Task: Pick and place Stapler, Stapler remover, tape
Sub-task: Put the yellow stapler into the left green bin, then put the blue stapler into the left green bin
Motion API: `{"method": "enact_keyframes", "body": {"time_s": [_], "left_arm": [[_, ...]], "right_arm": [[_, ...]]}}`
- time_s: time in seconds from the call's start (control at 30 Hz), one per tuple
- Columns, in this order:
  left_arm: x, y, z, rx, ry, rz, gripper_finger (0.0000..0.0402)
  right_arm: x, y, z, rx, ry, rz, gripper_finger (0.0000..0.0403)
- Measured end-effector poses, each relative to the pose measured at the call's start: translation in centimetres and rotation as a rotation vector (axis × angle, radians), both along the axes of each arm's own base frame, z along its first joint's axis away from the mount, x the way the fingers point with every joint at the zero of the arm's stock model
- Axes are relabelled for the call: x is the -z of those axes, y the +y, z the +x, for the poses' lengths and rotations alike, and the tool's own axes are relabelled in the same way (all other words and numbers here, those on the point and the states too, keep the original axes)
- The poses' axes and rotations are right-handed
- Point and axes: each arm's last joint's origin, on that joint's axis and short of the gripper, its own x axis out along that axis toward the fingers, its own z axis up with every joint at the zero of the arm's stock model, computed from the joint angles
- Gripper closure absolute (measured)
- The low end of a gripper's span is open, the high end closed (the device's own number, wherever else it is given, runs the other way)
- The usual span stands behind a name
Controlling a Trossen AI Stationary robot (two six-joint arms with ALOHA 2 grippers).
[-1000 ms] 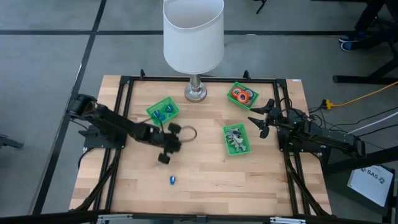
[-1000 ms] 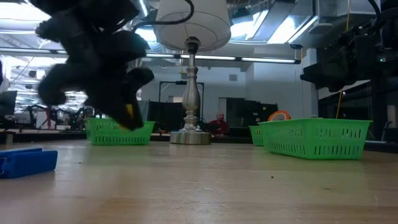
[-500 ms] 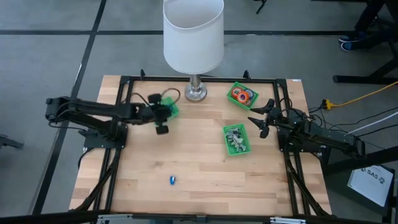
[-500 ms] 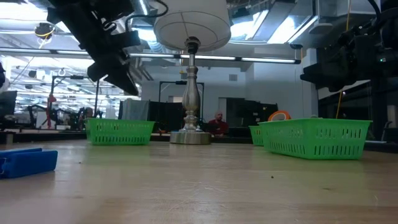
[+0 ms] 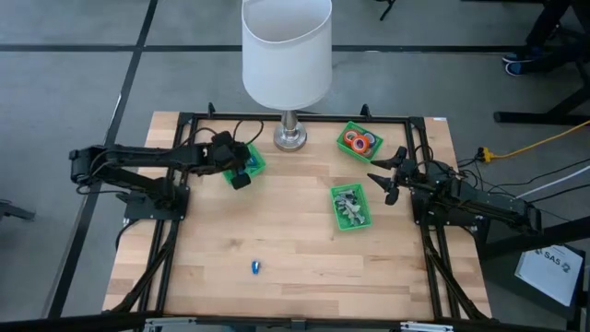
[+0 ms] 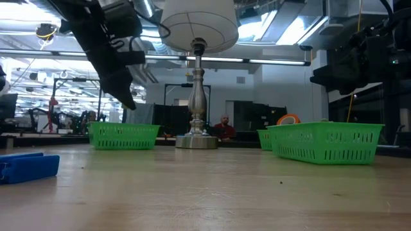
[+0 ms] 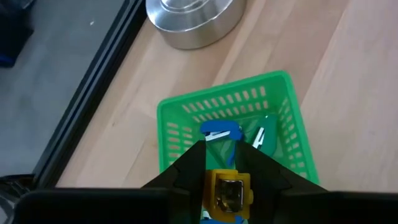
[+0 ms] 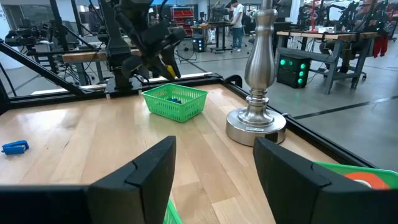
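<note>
- From above, at ten o'clock on the desk [image 5: 295,240], the left gripper [image 5: 241,171] is hovering over a green bin [image 5: 255,162]; a blue stapler [image 5: 255,267] is lying at six o'clock.
- In the left wrist view, its fingers [image 7: 190,167] are pinching a yellow stapler [image 7: 227,191].
- In the right wrist view, the right gripper [image 8: 214,163] is waiting wide apart; tape [image 8: 365,178] is sitting nearby.

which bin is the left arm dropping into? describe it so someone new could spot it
Start at the lamp base at the table's back edge. The green bin just to its left, on the left arm's side, is the one, with the left claw above it gripping a yellow stapler. It holds small blue staplers, unlike the bins holding tape rolls and grey staple removers.
</note>
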Motion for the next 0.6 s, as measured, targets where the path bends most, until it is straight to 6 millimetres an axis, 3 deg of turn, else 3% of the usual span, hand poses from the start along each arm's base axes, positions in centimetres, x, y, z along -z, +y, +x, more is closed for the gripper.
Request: {"method": "enact_keyframes", "body": {"time_s": [0.3, 0.6], "left_arm": [[0.11, 0.61, 0.05, -0.029, -0.005, 0.005, 0.0303], [-0.08, 0.57, 0.21, -0.003, -0.008, 0.006, 0.0233]], "right_arm": [[0.0, 0.0, 0.0, 0.0, 0.0, 0.0, 0.0182], [-0.01, 0.0, 0.0, 0.0, 0.0, 0.0, 0.0182]]}}
